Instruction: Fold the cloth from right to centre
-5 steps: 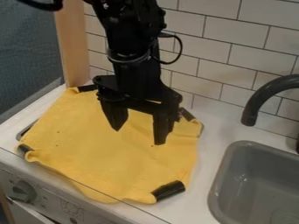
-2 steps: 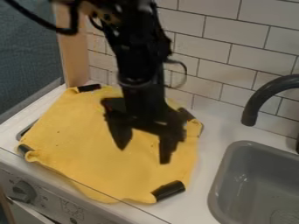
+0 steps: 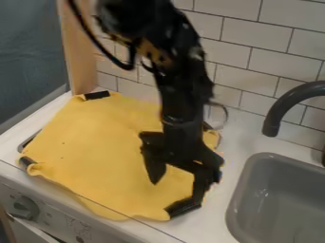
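While gripper (image 3: 176,192) hangs, jaws apart, yellow cloth (image 3: 95,156) lies spread beneath them.

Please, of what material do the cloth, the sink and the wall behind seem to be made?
Cloth: soft fabric, perhaps felt, matte yellow; its edges curl and ripple.
Sink: probably moulded plastic, smooth grey with a slight sheen and rounded corners.
Wall: looks like glazed tile, pale rectangles with dark joint lines, though a printed panel is possible.

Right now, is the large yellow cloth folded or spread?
Spread: the yellow cloth lies broadly flat over the white counter, only edges curled.
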Available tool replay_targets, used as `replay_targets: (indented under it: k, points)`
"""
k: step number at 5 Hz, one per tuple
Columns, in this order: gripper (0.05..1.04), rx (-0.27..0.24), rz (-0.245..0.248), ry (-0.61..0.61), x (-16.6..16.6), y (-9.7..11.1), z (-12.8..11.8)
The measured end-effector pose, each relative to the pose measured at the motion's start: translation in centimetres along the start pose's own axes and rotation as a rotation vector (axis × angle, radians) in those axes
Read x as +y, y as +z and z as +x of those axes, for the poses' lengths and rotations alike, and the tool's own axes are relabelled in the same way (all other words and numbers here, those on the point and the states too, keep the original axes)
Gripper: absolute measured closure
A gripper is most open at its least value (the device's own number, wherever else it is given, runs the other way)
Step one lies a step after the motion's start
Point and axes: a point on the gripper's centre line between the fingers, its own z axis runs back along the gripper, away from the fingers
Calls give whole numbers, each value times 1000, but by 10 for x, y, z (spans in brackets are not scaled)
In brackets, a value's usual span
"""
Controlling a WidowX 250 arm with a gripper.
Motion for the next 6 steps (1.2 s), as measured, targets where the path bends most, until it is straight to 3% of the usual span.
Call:
replay_targets:
  k: [2,3,5,6]
  points:
    - [85,51,0,-46,-12,-30,-2]
    - [148,72,15,-51,-11,-39,-1]
    - [690,64,13,-51,-11,-41,1]
    - [856,56,9,-54,-12,-41,3]
